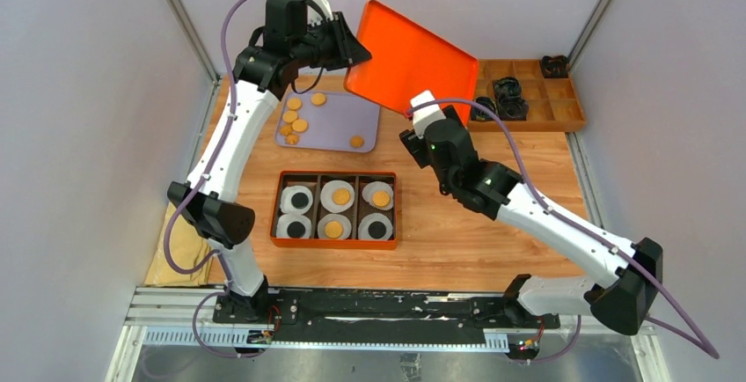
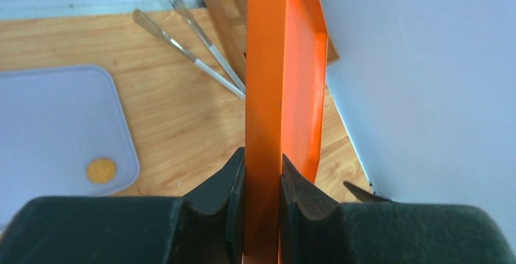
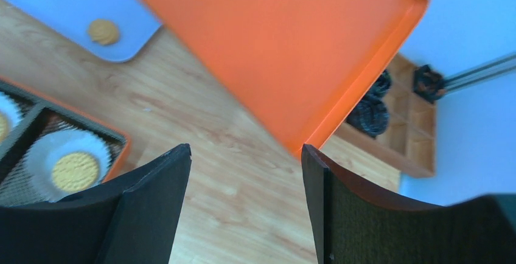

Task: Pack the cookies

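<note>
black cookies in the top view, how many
3 black cookies, all in the orange box: far left, near left, near right. The left arm may hide others on the lavender tray.

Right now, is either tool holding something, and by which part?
Left tool clamps the flat orange tray by its edge; right tool is open, empty.

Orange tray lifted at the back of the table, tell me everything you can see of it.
The flat rectangular orange tray looks like smooth plastic, with a low raised rim and rounded corners, and nothing on it. It is lifted clear of the wooden table and tilted. The left hand is shut on one edge, a finger on each face. The open right hand sits just under its lowest corner; contact is unclear.
</note>
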`<state>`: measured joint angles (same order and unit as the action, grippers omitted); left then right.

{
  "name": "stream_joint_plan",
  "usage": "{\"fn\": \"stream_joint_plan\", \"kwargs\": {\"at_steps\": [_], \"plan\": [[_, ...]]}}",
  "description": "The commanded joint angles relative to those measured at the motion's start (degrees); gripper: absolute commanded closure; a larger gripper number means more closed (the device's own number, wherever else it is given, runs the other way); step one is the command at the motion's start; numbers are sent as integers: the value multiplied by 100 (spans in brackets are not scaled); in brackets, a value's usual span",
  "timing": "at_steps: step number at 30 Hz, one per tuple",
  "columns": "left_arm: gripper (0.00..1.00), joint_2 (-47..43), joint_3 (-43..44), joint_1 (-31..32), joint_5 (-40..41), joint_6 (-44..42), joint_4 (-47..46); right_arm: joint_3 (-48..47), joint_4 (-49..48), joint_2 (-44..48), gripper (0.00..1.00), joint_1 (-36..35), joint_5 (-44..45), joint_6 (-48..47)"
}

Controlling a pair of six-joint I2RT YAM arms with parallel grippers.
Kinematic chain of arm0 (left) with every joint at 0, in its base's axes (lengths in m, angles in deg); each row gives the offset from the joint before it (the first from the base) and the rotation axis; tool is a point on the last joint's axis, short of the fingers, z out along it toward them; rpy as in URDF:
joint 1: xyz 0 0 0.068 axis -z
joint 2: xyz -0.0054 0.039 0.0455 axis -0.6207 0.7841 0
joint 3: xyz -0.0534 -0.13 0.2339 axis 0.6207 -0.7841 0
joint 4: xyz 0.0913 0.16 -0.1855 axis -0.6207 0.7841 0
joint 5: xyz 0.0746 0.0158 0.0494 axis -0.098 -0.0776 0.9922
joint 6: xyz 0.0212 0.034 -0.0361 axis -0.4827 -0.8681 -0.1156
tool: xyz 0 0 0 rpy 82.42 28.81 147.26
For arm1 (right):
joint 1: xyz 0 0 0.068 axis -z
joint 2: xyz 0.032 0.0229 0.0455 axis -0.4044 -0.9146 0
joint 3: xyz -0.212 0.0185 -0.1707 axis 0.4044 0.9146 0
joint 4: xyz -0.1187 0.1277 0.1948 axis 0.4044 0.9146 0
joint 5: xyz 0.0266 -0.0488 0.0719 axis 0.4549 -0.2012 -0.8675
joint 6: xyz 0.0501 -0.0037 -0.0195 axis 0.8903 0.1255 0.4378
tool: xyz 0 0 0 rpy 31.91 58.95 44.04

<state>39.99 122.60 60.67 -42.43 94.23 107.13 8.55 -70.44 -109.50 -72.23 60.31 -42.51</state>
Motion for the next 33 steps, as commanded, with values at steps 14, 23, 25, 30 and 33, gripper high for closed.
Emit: {"fn": "stream_joint_plan", "kwargs": {"at_steps": [14,23,25,30,33], "plan": [[83,-720,-398,11,-593,401,749,1082,-4137,-1528,29,-151,2016,-1675],[83,-670,-410,-86,-701,395,735,1384,-4305,-1035,29,-137,1801,-1460],[83,-692,-413,-86,-738,399,740,1273,-4406,-1244,30,-113,2003,-1576],[82,-832,-494,-111,-715,340,745,1077,-4519,-1527,58,-95,2086,-1587],[81,-910,-539,-117,-696,306,740,946,-4329,-1522,95,-71,1994,-1517]]}}
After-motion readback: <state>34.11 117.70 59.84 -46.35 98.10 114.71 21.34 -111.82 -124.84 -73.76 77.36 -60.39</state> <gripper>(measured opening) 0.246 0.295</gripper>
